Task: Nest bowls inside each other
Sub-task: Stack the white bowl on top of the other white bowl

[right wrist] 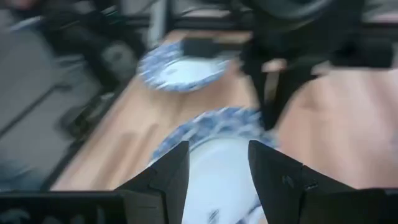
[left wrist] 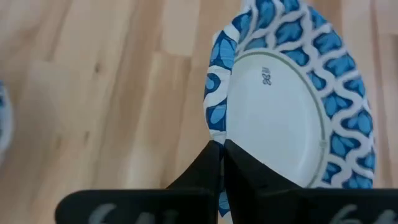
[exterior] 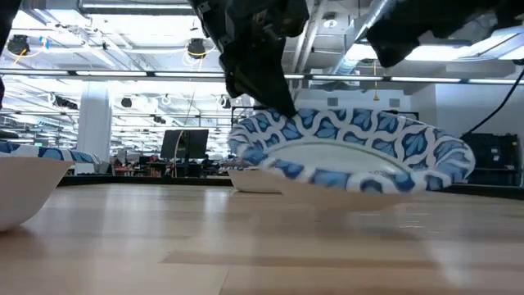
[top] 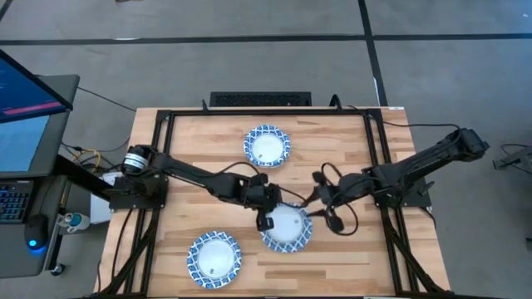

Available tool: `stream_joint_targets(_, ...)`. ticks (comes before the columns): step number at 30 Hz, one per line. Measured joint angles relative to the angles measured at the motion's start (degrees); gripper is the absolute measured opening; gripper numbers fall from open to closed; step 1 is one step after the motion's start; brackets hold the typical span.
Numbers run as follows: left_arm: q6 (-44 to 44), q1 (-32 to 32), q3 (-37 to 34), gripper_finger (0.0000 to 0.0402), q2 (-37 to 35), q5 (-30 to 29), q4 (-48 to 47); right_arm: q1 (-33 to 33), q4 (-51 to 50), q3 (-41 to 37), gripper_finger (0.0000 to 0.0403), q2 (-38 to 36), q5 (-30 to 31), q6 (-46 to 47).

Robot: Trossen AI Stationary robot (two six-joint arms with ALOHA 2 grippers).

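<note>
Three blue-and-white patterned bowls show in the high view: one at the far middle (top: 267,147), one at the near left (top: 214,257), and one at the centre (top: 288,228). My left gripper (top: 266,219) is shut on the centre bowl's left rim. That bowl (exterior: 352,152) is tilted in the low view, just above the table top. My right gripper (right wrist: 217,165) is open, just right of the same bowl (right wrist: 208,146), and touches nothing. The other two bowls rest on their bases. My left gripper pinches the centre bowl's patterned rim (left wrist: 216,127) on the side toward the table's left, one finger (left wrist: 249,168) inside the bowl and one outside. It comes from above, slanting from the left. The bowl is tilted and appears lifted just clear of the table.
A black frame (top: 249,113) runs around the wooden table top. A laptop (top: 25,124) and cables sit off the table's left side. Bare wood lies between the three bowls and along the near right.
</note>
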Motion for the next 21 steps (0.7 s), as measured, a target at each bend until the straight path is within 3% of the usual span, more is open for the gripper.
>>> stream_joint_targets(4,1.11,1.73,-0.02,0.0,-1.06,-1.37,-1.9,-0.02,-1.57,0.09,0.0186,-3.84,8.22,-0.63)
stream_joint_targets(10,1.13,5.79,-0.02,0.0,-5.1,-4.33,-5.17,0.0,-11.91,0.02,0.0186,-7.4,18.91,5.75)
stream_joint_targets(18,1.59,14.92,0.02,0.0,-13.68,-9.83,-8.23,-0.49,-15.86,0.02,0.0186,-7.37,22.23,8.06)
stream_joint_targets(21,1.71,19.25,0.07,0.0,-14.79,-9.83,-9.17,-1.28,-16.01,0.02,0.0186,-6.91,26.83,8.12)
